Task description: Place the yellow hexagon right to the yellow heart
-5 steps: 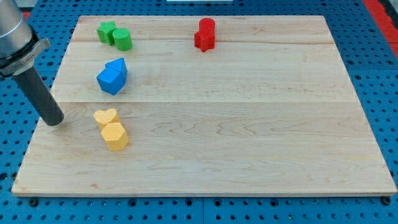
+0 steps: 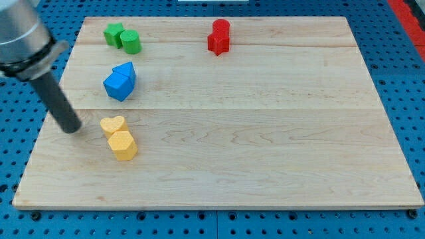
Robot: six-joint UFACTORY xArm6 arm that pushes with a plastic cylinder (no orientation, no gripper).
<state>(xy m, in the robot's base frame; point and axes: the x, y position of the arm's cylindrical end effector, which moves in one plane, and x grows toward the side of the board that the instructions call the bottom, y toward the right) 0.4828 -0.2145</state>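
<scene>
The yellow hexagon (image 2: 123, 145) is parked near the counter (image 2: 265, 133)'s left edge, touching the yellow heart (image 2: 112, 125) on its bottom side, with my tip (image 2: 72, 128) set just left of the heart. No pincer is fitted, just a plain rod, so nothing is gripped. Writing or labels can't be spotted anywhere.

The arm ends in a straight, smooth rod of dark grey, almost black colour. Its lower end, the tip (image 2: 71, 127), is round and blunt. Above the rod sits a wider collar of light grey metal, with a flat plate that sticks out at its edge
</scene>
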